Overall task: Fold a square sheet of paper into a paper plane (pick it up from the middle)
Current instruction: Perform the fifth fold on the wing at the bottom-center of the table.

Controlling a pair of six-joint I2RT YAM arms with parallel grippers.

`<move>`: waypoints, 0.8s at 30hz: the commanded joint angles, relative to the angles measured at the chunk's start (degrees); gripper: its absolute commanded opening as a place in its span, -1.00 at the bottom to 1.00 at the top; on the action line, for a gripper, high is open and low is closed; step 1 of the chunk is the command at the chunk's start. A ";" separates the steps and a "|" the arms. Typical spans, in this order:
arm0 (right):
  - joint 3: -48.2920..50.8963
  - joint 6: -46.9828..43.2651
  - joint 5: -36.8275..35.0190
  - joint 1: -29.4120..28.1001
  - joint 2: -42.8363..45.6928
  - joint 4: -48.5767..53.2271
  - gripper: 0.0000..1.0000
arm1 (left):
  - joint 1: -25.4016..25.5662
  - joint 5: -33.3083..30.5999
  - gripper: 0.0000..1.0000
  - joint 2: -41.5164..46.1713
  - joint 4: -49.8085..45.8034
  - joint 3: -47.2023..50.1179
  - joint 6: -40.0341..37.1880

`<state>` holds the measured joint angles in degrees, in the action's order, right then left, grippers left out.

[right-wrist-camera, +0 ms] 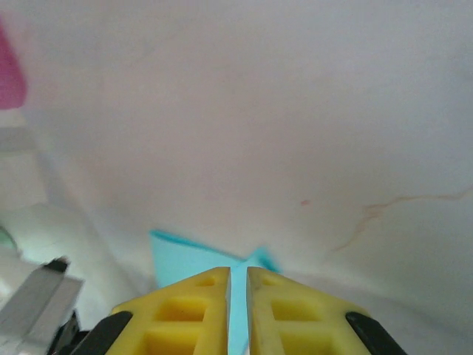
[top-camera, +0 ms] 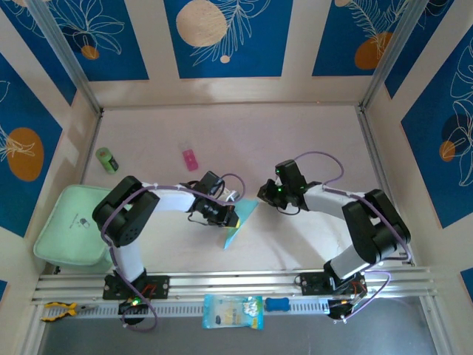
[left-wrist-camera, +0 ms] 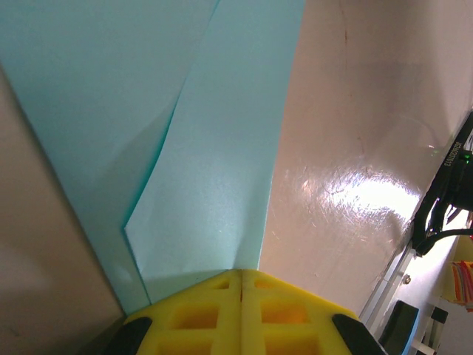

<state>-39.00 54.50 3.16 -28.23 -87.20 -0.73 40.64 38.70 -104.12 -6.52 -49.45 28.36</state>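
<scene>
The square sheet of paper [top-camera: 239,224] is light cyan and creased, and stands tilted between the two arms at mid-table. My left gripper [top-camera: 232,218] is shut on its lower edge; in the left wrist view the yellow fingertips [left-wrist-camera: 242,272] meet with no gap and the folded sheet [left-wrist-camera: 207,170] rises from them, one flap overlapping. My right gripper [top-camera: 262,195] sits at the sheet's upper right corner. Its jaws [right-wrist-camera: 238,271] stand almost together, with cyan paper [right-wrist-camera: 185,259] in the narrow slit and spreading just beyond the tips.
A small pink block [top-camera: 190,158] lies behind the left arm, and a green cylinder [top-camera: 107,160] stands at far left. A pale green plastic bin stands at the front left. A blue-and-yellow packet [top-camera: 232,311] rests on the front rail.
</scene>
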 commanded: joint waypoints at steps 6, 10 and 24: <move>1.00 2.34 3.07 -7.97 -3.36 -5.94 -0.72 | 0.65 -3.37 -1.00 -1.36 -4.83 1.25 -0.39; 0.76 4.83 2.53 -8.92 -7.16 -4.60 -0.79 | 0.61 -2.23 -1.00 -0.57 -3.96 1.38 0.61; 3.45 6.20 0.97 -7.29 -9.37 -3.79 -0.87 | 1.75 -0.81 -0.96 7.91 -7.98 -0.80 1.20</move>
<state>-37.12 60.12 6.44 -36.07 -94.41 -8.38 41.39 37.80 -98.45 -10.68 -49.34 29.67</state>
